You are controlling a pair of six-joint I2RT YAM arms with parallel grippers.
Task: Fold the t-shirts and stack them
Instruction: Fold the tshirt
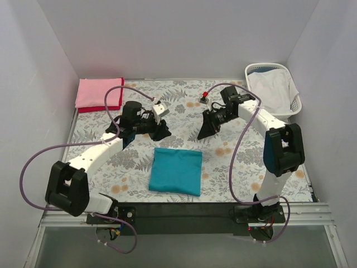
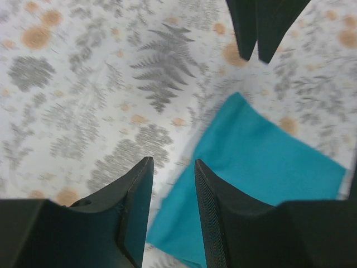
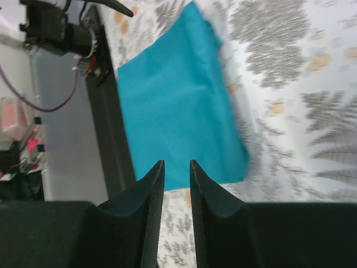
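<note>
- Top external view: teal-blue t-shirt (image 1: 176,171) folded to a tidy rectangle, flat on the floral worktop (image 1: 217,167), centred just back from the near edge, on its own.
- Light pink t-shirt (image 1: 99,92) folded and lying on the red t-shirt (image 1: 89,109) in the far-left corner; two of three stacked, by the look of it.
- Judged nearly done: all three folded, only the teal one left to carry across to the far-left pile.
- Left gripper (image 1: 162,131) above the middle of the worktop, just beyond the teal shirt's far-left corner; jaws partly open, nothing between them.
- Right gripper (image 1: 205,129) opposite, beyond the far-right corner of the same shirt; jaws nearly together and empty.
- Neither gripper touching cloth; wrist views show both looking down on the teal shirt from above.
- White slatted basket (image 1: 266,66) in the far-right corner with white cloth (image 1: 270,86) inside; cannot tell whether a garment or a liner, nor whether anything lies beneath.
- Red shirt mostly covered by the pink: only strips along the near and right sides visible, fold quality unreadable.
- Wrist views motion-blurred; teal shirt cut off by the frame edge in the left wrist picture, layers of its fold not countable from any view.
</note>
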